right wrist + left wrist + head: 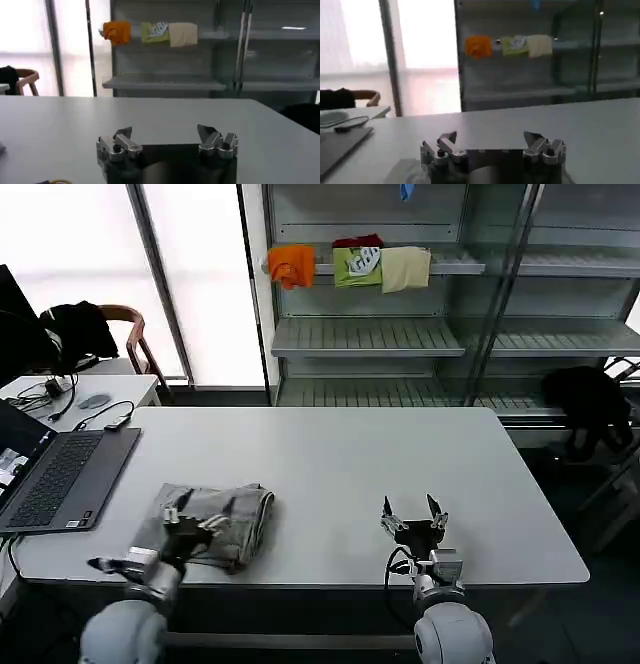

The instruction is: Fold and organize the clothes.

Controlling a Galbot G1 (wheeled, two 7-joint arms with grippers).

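1. Shirt (215, 522) sits folded into a grey bundle near the table's (330, 474) front-left edge, and the left gripper (188, 524) hovers right over its near side, fingers spread wide and holding nothing.
2. Right gripper (412, 511) waits near the front edge, right of the middle, well apart from the shirt, jaws wide open and empty too.
3. From its own wrist camera the left gripper (492, 142) shows both fingers parted with bare tabletop beyond them; the right gripper (167, 137) looks the same over clear surface.
4. Risk now, as a judgement: the bundle looks loosely stacked, with a rounded fold on its right side. A pinch that takes just the top layer could peel it open and undo the fold.
5. Another risk: the shirt lies close to the front edge, so a drag toward the robot could spill it off the table.
6. Laptop (60, 474) stands open at the left edge, just beside the shirt, with a cable (95, 416) trailing behind it. A leftward swing of the arm could knock it.
7. Shelves (365, 334) behind the table carry orange (291, 264), green (357, 264) and beige (405, 268) garments, well clear of the work.
8. Chair (125, 334) draped in black stands far left; nothing blocks the middle of the table.
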